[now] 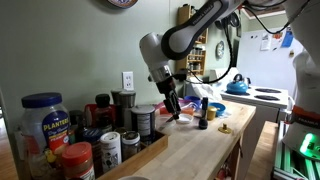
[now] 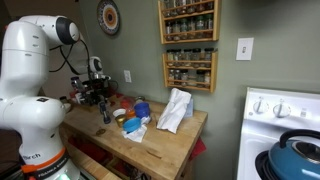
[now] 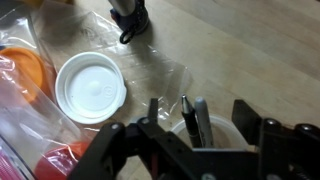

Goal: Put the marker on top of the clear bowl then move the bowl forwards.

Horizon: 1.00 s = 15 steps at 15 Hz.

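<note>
In the wrist view my gripper (image 3: pixel 198 118) is open, its two fingers either side of a pale round cup (image 3: pixel 226 126). Two slim sticks stand in the cup between the fingers: a dark grey-capped marker (image 3: pixel 202 112) and a black pen (image 3: pixel 187 112) with a silver tip. Neither finger touches them. In both exterior views the gripper (image 1: pixel 172 110) (image 2: pixel 104 106) hangs low over the wooden counter (image 1: pixel 200 150) beside the jars. The pale round cup is the clear bowl; crinkled clear plastic (image 3: pixel 165 72) lies on the counter.
A white round lid (image 3: pixel 90 88) and an orange lid (image 3: pixel 20 75) lie to the left. A short dark flashlight (image 3: pixel 130 18) (image 1: pixel 202 122) stands ahead. Tall jars (image 1: pixel 45 122) and tins (image 1: pixel 143 120) crowd one end. A white cloth (image 2: pixel 175 110) and a stove with a blue kettle (image 1: pixel 237 85) are beyond.
</note>
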Motion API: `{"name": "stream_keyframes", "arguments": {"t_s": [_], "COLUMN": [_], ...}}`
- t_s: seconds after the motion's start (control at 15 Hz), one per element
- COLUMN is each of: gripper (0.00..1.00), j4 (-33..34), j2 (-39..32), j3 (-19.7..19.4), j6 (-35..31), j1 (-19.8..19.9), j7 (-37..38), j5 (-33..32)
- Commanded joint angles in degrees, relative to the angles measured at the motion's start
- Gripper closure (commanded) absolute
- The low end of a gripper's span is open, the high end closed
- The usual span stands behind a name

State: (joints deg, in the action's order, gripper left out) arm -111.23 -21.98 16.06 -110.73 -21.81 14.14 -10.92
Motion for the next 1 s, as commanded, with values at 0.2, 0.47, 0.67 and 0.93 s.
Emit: {"name": "stream_keyframes", "arguments": {"t_s": [0.2,0.47,0.67,0.93], "gripper": [0.42,0.81,0.97,0.94], "j4": [-1.8,-1.9,-2.0,-2.3], "j2": [1.0,1.2,1.4,2.5], "j3": [-1.6,-1.7,-1.8,-1.7], "j6": [-2.8,-2.5,-2.1,-1.7], "j1": [-0.9,-0.8,-0.6,-0.3], "j7": [0.4,0.3,-0.2,-0.8], "j5": [-3.1,-3.5,-3.2,-2.8]}}
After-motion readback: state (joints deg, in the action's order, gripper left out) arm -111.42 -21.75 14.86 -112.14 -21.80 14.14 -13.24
